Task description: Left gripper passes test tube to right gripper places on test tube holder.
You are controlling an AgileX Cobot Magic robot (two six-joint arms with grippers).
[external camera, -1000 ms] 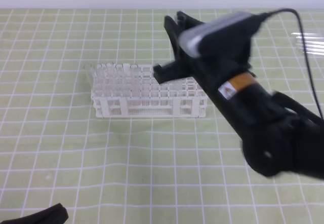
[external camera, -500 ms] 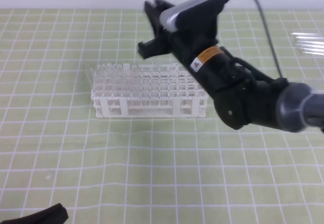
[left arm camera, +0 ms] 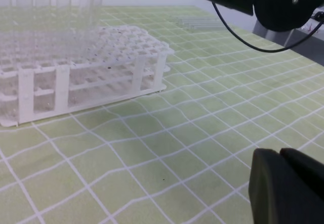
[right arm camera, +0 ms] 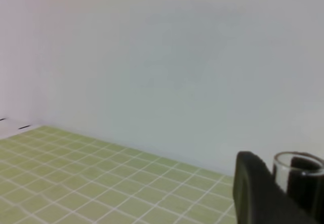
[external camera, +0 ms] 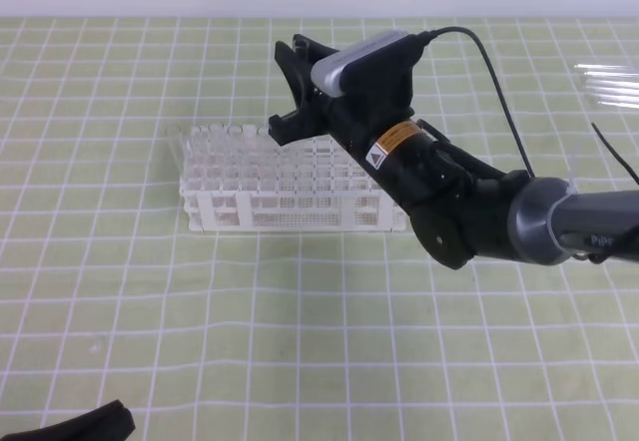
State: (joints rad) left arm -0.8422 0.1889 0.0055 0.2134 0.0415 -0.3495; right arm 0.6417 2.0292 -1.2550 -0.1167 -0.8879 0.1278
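A thin clear glass test tube point(right arm camera: 298, 164), open rim visible, is clamped between the right gripper point(external camera: 291, 90) fingers; the left gripper point(left arm camera: 286, 188) is closed, empty.

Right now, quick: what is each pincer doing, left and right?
Left pincer: shut, holding nothing.
Right pincer: closed on the test tube, raised above the test tube holder.

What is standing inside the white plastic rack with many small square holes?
Several clear glass tubes stand upright in the white rack. Their bottoms are hidden by its tiers.
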